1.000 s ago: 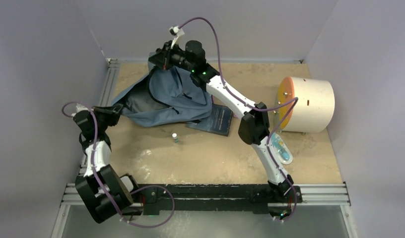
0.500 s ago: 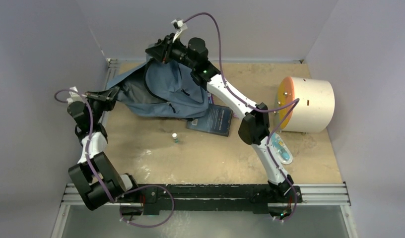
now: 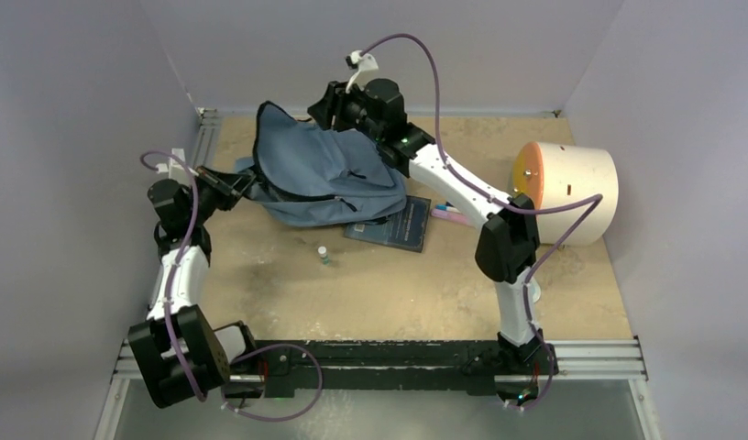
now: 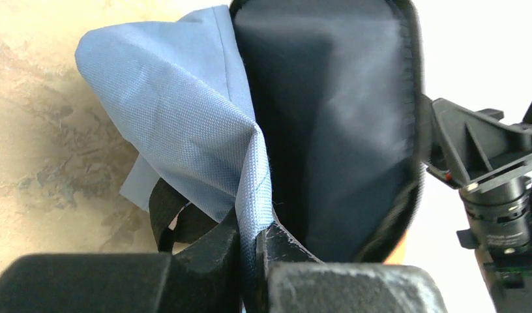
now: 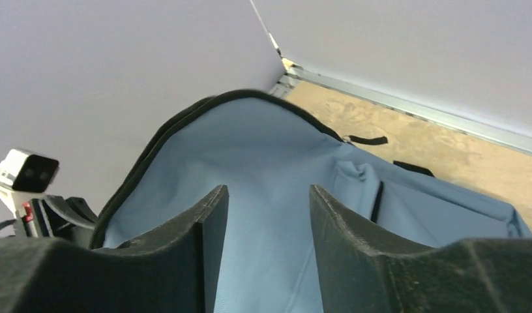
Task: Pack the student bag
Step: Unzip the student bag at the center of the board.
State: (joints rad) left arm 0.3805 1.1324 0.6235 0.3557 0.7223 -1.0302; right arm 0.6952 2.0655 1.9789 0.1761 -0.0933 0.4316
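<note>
Backpack [image 3: 320, 179] sits around 11 o'clock on the table [image 3: 398, 284], my left gripper [image 4: 253, 238] clamped on its edge fabric, I reckon to keep the mouth open, right gripper [image 5: 268, 202] spread by its far side, holding nothing.

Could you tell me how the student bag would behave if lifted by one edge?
Probably floppy: the student bag slumps in folds, and its fabric creases where the left gripper pinches it. Likely light for its size: the visible interior looks empty.
</note>
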